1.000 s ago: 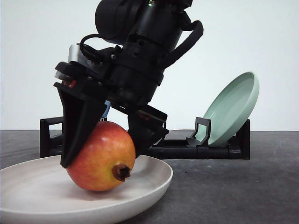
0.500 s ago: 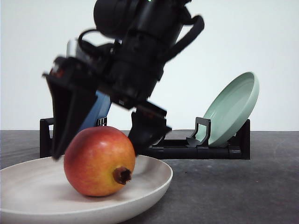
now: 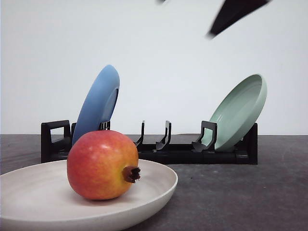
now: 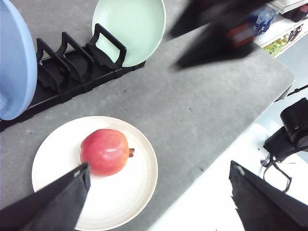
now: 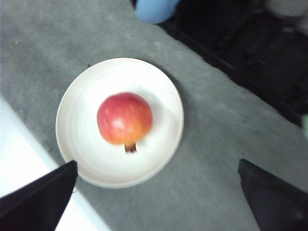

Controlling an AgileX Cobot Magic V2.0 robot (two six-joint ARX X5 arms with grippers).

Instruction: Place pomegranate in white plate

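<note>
The pomegranate point(image 3: 101, 166), red fading to yellow-orange with its dark crown to the right, rests free inside the white plate point(image 3: 159, 185) at the table's front left. High overhead, my right gripper point(image 5: 159, 202) is open, its wrist view looking straight down on the pomegranate point(image 5: 124, 118) and the white plate point(image 5: 82, 110). One of its dark fingers point(image 3: 233, 12) shows at the top of the front view. My left gripper point(image 4: 163, 202) is open too, well above the pomegranate point(image 4: 103, 151) and the white plate point(image 4: 139, 187). The blurred right arm point(image 4: 226, 29) crosses that view.
A black dish rack point(image 3: 192, 154) stands behind the white plate, holding a blue plate point(image 3: 98, 103) at its left end and a pale green plate point(image 3: 240, 110) at its right end. The grey table point(image 4: 192, 120) ends close beside the white plate.
The gripper that was shut on the pomegranate opened, let it go onto the white plate and rose out of the front view. The fruit settled with its crown turned slightly higher.
</note>
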